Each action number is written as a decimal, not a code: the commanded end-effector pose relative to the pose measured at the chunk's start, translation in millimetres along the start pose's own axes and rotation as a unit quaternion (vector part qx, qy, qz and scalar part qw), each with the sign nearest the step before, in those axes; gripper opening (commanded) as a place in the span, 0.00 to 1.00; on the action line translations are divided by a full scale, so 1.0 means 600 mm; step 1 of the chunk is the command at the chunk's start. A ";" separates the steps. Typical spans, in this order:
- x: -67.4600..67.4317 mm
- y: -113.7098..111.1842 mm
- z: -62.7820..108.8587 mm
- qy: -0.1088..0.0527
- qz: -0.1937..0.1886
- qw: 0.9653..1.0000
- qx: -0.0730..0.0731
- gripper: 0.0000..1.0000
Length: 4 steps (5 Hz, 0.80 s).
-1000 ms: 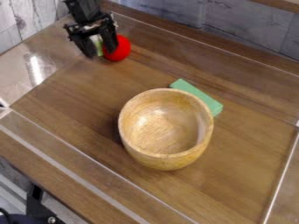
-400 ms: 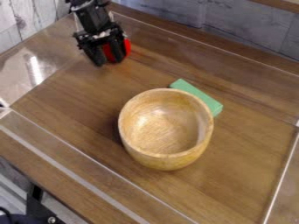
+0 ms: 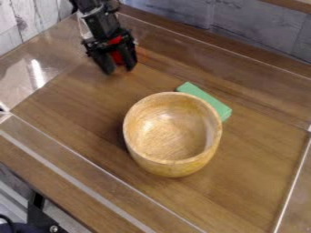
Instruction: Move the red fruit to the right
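A glossy wooden table is seen, a wooden bowl nearest, a green block tucked behind it. At the far left, the gripper is open in front of the red fruit. A slip is risked: the ball is round, barely visible between the fingers.

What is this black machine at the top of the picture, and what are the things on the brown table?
The black machine is the gripper of a robot arm, a claw with two fingers. One camera looks down at the wooden table from the front. The fingers stand on both sides of a small round red fruit; it does not seem gripped, but I cannot be sure. In the middle stands a round wooden bowl. A flat green block lies behind it, partly hidden.
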<state>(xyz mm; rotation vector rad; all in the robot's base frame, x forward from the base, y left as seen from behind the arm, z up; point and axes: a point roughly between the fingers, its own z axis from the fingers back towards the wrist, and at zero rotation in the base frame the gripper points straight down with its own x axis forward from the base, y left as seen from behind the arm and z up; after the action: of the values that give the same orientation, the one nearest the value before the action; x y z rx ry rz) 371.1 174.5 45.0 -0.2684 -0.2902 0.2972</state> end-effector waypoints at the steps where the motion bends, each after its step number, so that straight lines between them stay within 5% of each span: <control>1: 0.014 -0.025 0.043 -0.036 -0.023 0.999 0.002 1.00; 4: 0.007 -0.066 0.039 -0.034 -0.047 0.998 -0.021 1.00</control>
<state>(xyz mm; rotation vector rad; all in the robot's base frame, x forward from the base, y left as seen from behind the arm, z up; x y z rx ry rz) 371.4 143.6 47.2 -0.3150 -0.2967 0.2350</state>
